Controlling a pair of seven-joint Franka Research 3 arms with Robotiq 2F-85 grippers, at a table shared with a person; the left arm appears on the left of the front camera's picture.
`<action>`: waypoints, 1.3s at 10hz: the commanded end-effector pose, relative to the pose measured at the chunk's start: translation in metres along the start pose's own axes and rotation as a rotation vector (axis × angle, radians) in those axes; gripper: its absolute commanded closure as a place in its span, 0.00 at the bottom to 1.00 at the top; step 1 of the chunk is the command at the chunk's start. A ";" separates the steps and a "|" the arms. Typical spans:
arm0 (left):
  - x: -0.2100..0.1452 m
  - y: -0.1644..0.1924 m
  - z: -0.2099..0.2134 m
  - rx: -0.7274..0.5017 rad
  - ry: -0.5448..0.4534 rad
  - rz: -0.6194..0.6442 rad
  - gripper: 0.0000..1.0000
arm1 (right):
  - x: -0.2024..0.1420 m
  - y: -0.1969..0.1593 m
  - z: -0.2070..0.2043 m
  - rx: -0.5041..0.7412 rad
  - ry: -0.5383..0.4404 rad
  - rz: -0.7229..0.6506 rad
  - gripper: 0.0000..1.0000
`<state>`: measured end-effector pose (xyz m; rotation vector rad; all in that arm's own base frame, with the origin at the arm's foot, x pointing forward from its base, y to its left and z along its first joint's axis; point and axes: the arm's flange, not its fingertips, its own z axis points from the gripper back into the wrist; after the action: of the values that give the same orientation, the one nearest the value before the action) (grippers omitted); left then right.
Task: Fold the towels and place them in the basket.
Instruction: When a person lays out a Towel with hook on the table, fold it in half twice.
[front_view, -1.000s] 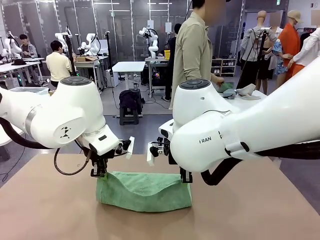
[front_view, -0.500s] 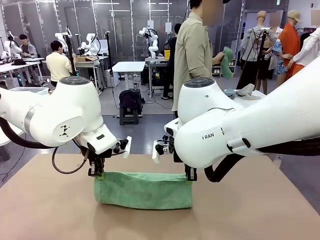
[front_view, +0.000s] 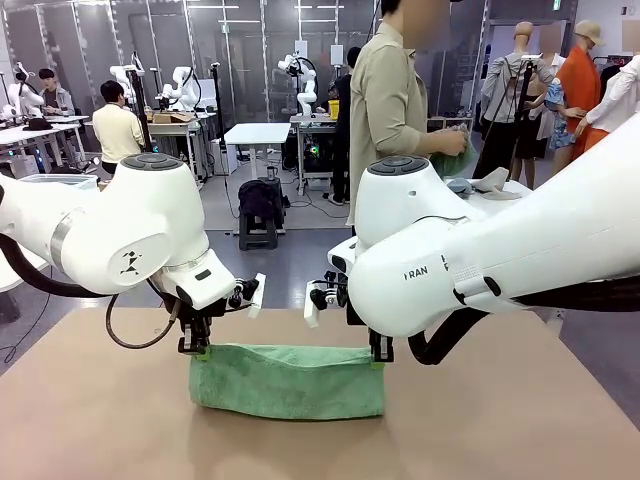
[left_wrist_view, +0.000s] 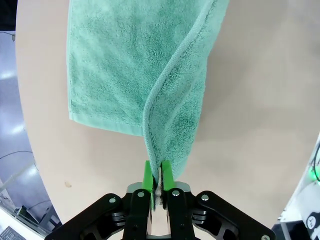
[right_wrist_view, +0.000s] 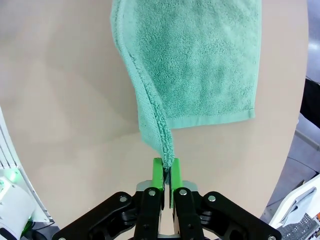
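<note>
A mint green towel (front_view: 288, 380) lies across the middle of the brown table (front_view: 90, 420), its far edge lifted and drawn taut between both grippers. My left gripper (front_view: 197, 349) is shut on the towel's far left corner; in the left wrist view the green pads (left_wrist_view: 146, 178) pinch the towel (left_wrist_view: 135, 70) by its edge. My right gripper (front_view: 377, 359) is shut on the far right corner, and in the right wrist view its pads (right_wrist_view: 158, 176) clamp the towel (right_wrist_view: 200, 60) at the corner. The basket is out of view.
A person (front_view: 390, 110) stands beyond the table's far edge, holding a green cloth (front_view: 452, 160) at a side table (front_view: 500, 195) with more cloths. Bare tabletop surrounds the towel in front and on both sides.
The towel's lifted far edge sagged in the middle a second ago; it is now stretched straight between the grippers, which have moved slightly apart. The person raised a green cloth, then lowered it.
</note>
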<state>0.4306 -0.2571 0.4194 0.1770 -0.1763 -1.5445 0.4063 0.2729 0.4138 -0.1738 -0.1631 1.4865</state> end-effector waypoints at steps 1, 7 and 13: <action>-0.001 0.001 0.000 0.001 -0.002 0.002 0.92 | 0.000 -0.001 0.000 -0.002 -0.002 0.002 0.93; -0.001 0.001 0.000 0.001 -0.002 0.002 0.92 | 0.000 -0.001 0.000 -0.002 -0.002 0.002 0.93; 0.024 0.045 0.005 -0.009 0.016 0.026 0.92 | 0.014 -0.051 0.005 0.038 0.012 0.031 0.93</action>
<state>0.4601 -0.2735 0.4326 0.1671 -0.1929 -1.5335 0.4401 0.2831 0.4257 -0.1592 -0.1514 1.4966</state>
